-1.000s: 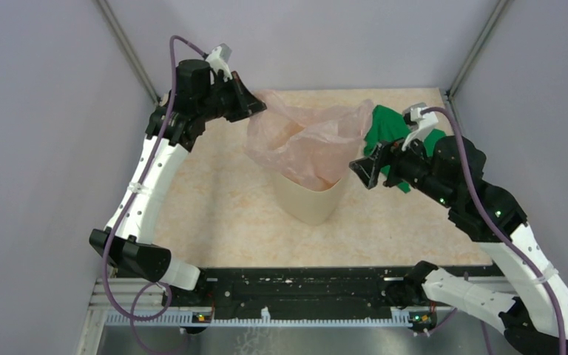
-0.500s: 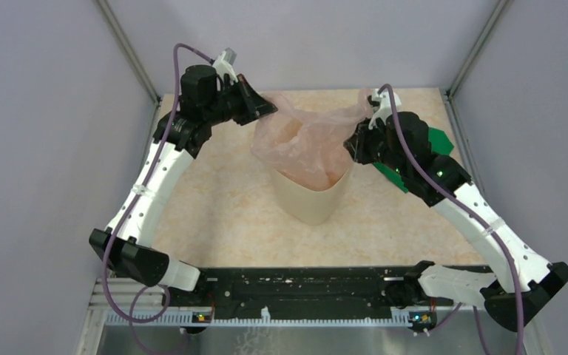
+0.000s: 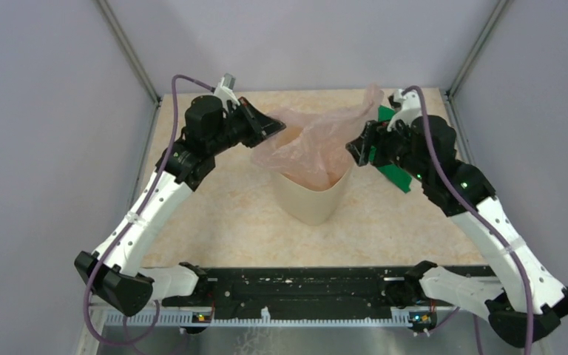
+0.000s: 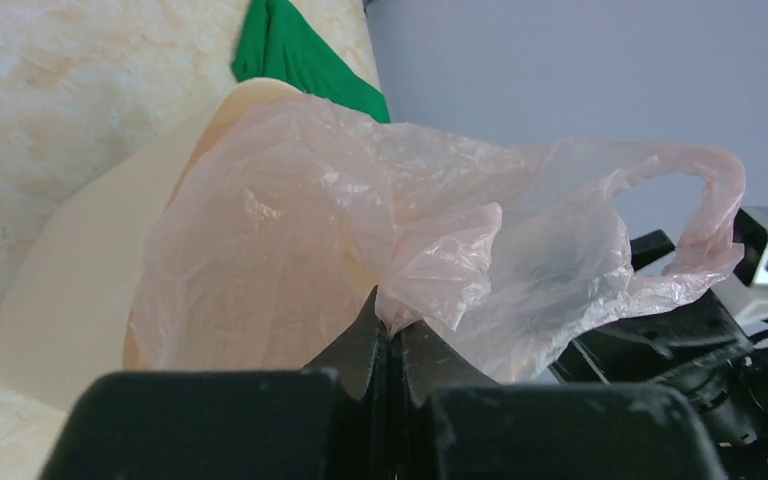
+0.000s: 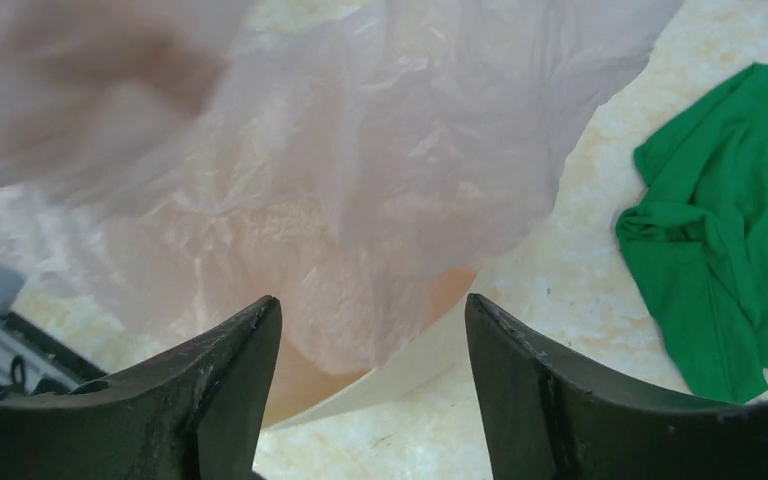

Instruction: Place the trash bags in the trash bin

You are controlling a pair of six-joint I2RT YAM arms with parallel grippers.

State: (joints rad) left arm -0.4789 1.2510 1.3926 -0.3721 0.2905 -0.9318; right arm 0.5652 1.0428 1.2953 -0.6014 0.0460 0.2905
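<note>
Trash bags [image 3: 312,144] drape over the trash bin [image 3: 309,203], hiding its mouth

The left arm [image 3: 148,211] and right arm [image 3: 497,222] have white shells, black joints, matte black jaws and purple cables [image 3: 185,76].

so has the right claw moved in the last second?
Yes. The right claw went away from the arm bases, from beside the right rim of the trash bin toward the table's back.
</note>
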